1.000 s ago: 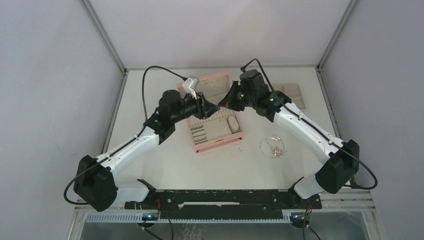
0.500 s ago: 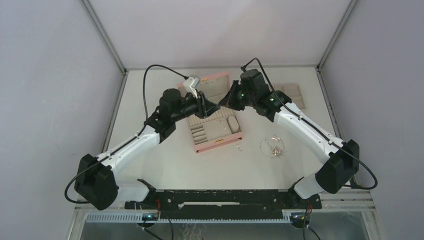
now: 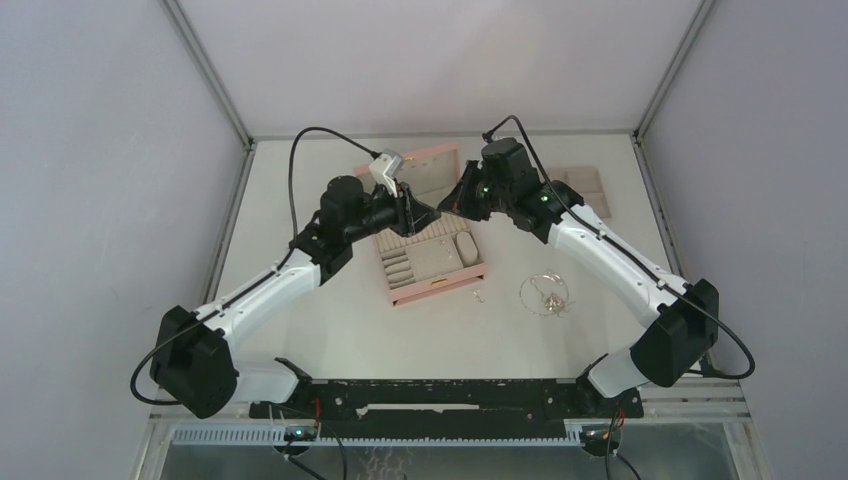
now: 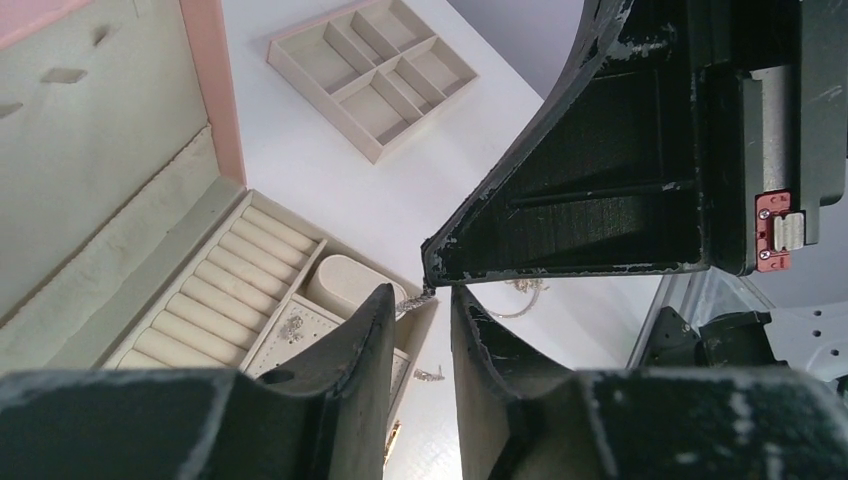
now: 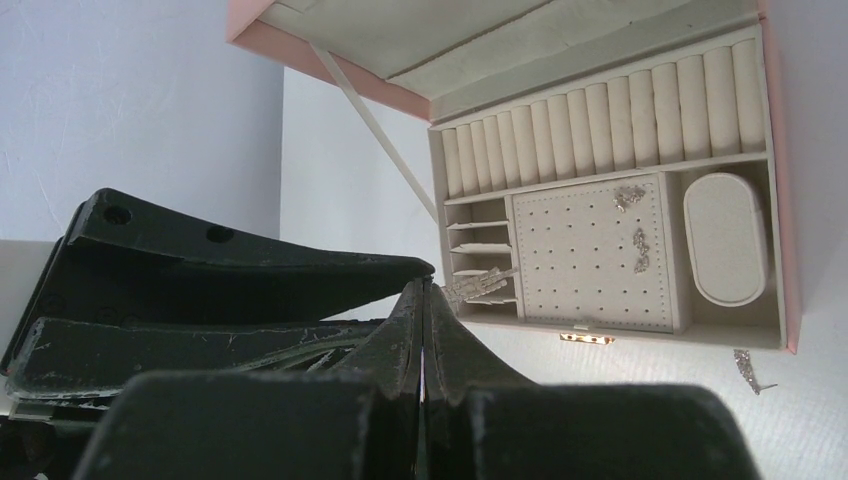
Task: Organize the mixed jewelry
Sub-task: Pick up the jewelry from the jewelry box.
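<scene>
Left wrist view: right gripper (image 4: 428, 274) clamped on silver piece (image 4: 413, 299), left gripper (image 4: 423, 294) narrowly parted beside it.

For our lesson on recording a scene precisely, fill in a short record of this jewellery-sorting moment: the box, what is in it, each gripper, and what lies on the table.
Box: pink box, lid open.
In box: small silver pieces on the dotted pad.
Right gripper: shut on a small silver piece, above the box.
Left gripper: open, tips beside that piece.
On table: looped necklace, loose silver bit, beige tray.
</scene>
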Action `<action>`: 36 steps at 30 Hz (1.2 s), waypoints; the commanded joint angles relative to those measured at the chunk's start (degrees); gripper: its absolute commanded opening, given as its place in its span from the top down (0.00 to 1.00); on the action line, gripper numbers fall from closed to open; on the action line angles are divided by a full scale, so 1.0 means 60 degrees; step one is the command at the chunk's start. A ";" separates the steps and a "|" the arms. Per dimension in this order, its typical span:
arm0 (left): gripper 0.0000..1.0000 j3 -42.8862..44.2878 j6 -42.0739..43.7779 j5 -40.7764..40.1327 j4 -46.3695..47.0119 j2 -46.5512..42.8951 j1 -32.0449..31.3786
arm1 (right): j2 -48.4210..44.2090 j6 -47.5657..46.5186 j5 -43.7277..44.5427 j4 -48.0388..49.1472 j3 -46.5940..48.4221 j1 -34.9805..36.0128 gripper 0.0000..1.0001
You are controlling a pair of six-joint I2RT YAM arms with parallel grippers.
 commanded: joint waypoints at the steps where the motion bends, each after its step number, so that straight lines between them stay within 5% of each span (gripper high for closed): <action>1: 0.68 0.0438 0.0416 -0.0136 0.0236 -0.0114 -0.0050 | -0.0026 -0.0119 -0.0269 0.0263 0.0011 0.0009 1.00; 36: 0.67 0.0536 0.0784 -0.0181 0.0128 -0.0114 -0.0147 | -0.0026 -0.0134 -0.0313 0.0261 0.0011 0.0016 1.00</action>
